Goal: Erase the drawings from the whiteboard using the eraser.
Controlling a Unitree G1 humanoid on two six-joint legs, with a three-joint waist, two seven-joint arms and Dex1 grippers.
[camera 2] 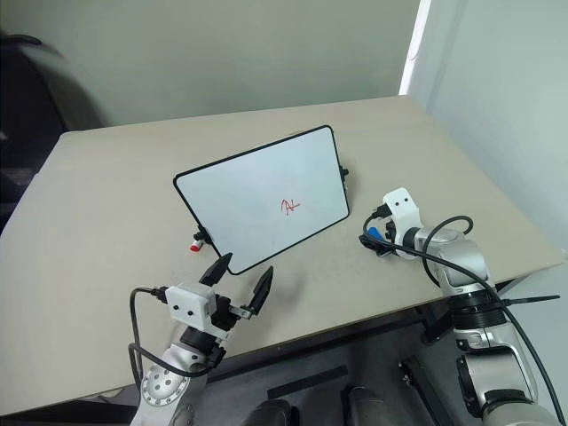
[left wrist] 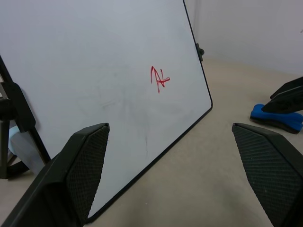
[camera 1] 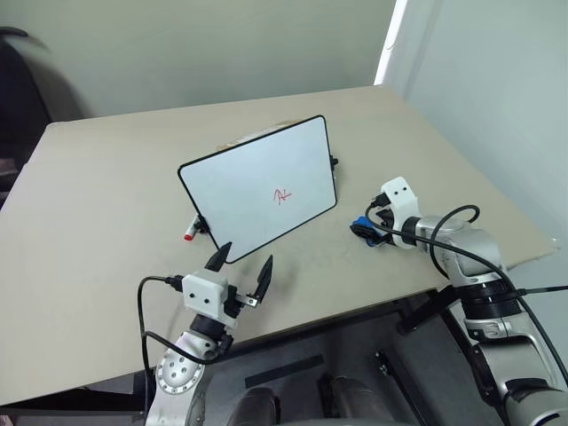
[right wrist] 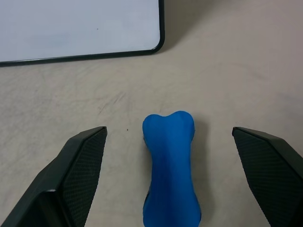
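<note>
The whiteboard stands propped on the tan table, with the drawings, a small red scribble, right of its middle. The eraser, a blue block, lies flat on the table by the board's right lower corner. My right gripper is open and low over it. The eraser sits between the two fingers, which are apart from it on both sides. My left gripper is open and empty in front of the board's lower left edge, facing the scribble.
A red-capped marker pokes out from behind the board's left lower corner. The table's front edge runs just under my left gripper, and its right edge lies beyond my right arm. A black stand props the board from behind.
</note>
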